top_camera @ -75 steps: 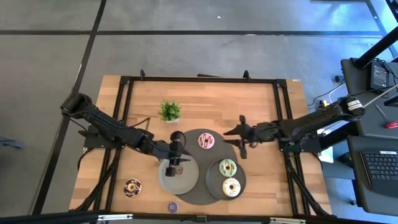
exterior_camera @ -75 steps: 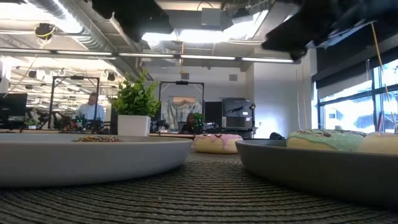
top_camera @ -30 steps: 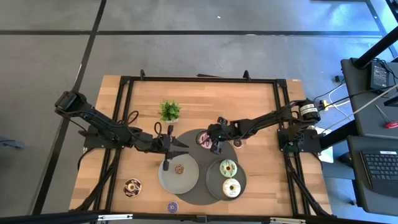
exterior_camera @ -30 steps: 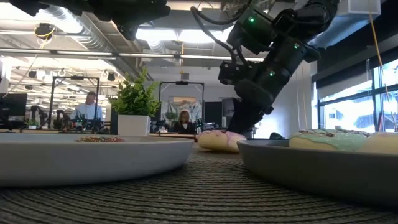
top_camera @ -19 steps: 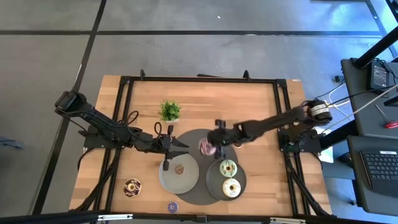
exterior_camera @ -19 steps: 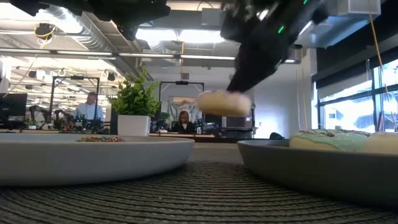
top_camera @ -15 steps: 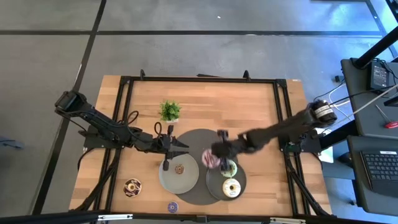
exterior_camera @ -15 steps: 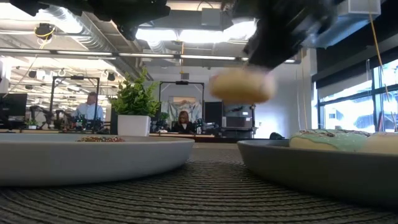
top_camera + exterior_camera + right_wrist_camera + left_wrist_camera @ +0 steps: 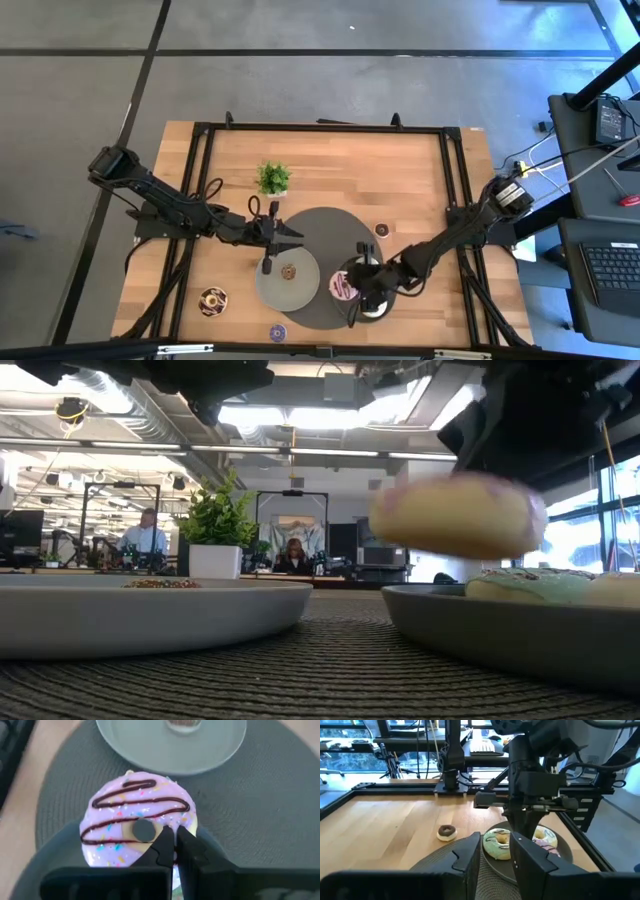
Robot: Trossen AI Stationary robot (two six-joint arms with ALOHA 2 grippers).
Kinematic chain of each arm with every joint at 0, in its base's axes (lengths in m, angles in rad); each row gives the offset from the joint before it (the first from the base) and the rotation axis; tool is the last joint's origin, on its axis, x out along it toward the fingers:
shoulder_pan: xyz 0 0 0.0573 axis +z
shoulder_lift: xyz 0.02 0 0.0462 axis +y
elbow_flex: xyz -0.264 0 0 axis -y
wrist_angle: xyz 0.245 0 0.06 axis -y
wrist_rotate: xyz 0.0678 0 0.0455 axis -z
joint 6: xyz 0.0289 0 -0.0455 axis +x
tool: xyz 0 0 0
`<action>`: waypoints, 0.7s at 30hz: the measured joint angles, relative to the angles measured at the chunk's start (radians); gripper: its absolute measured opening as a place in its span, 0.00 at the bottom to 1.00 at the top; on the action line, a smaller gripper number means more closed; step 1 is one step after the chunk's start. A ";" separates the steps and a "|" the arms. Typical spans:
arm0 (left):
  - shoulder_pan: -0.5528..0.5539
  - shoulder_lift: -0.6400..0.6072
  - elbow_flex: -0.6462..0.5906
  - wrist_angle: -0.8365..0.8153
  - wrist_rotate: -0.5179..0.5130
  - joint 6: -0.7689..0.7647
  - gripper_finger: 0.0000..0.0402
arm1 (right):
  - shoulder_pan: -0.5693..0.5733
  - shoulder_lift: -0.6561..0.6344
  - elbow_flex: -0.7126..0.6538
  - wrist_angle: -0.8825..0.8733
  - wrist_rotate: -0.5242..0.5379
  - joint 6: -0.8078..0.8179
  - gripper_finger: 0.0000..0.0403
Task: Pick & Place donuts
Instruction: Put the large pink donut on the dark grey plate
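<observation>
Your right jaws [image 9: 172, 842] are nearly closed, pinching the rim of the pink-striped donut [image 9: 137, 817]. The donut lies flat, icing up, hanging just above the right grey plate [image 9: 388, 297]. It sits at the plate's 9 o'clock edge, half over the dark round mat [image 9: 315, 222]. The green donut [image 9: 498, 843] and the cream donut [image 9: 543, 836] already lie on that plate, so the free spot is small. I think you only need to lower and let go, a little toward 3 o'clock. The arm hides most of the plate from above, so you cannot see how much room is left.

Your left jaws [image 9: 290, 232] wait over the mat's 9 o'clock side, a little open and holding nothing. The left grey plate [image 9: 270, 290] holds a tiny brown donut [image 9: 288, 272]. Farther off, a small dark donut [image 9: 381, 230] lies on the worktop [image 9: 400, 170].
</observation>
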 joint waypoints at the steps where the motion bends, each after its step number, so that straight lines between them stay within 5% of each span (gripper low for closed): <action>1: 0.000 0.000 0.000 -0.004 0.000 -0.002 0.25 | 0.003 0.005 0.000 0.001 -0.001 0.008 0.02; 21: 0.000 0.000 0.000 -0.021 0.000 0.000 0.25 | 0.024 0.072 0.000 -0.027 -0.020 0.072 0.02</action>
